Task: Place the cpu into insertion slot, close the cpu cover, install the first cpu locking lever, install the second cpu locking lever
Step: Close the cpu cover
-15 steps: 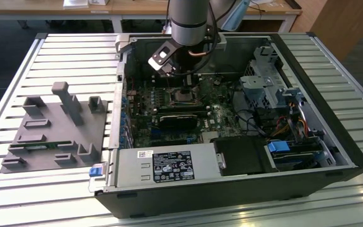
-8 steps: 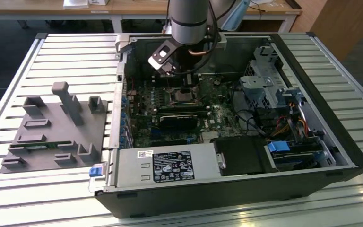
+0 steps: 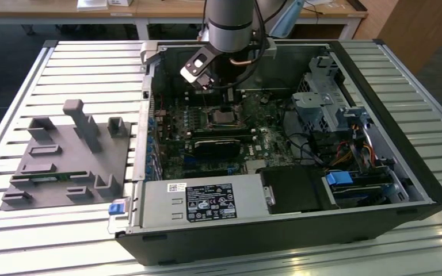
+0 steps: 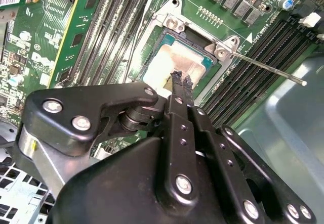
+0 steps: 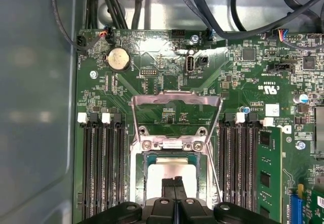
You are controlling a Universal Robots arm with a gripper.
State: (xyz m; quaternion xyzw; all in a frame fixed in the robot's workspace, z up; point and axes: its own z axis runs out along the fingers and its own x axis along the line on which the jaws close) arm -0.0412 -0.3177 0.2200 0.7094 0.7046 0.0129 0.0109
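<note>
The cpu [image 5: 164,171] lies flat in the insertion slot [image 3: 223,118] on the green board, its pale face [image 4: 169,62] showing in both wrist views. The cpu cover [image 5: 176,100], a silvery frame with a cut-out middle, stands flipped open behind the slot. A thin locking lever rod [image 4: 268,70] sticks out sideways from the slot's corner. My gripper [image 5: 174,181] hangs straight over the cpu with its black fingers pressed together and nothing between them. Its tips [image 4: 178,78] are on or just above the chip's face. In the exterior view my gripper [image 3: 223,102] reaches down into the open computer case.
Black memory slots [image 5: 104,168] flank the socket, with a memory stick [image 5: 268,173] on one side. Cables [image 5: 202,6] run along the case wall above a coin cell [image 5: 119,59]. A grey fixture block [image 3: 67,155] sits at the exterior view's left, the power supply [image 3: 198,201] in front.
</note>
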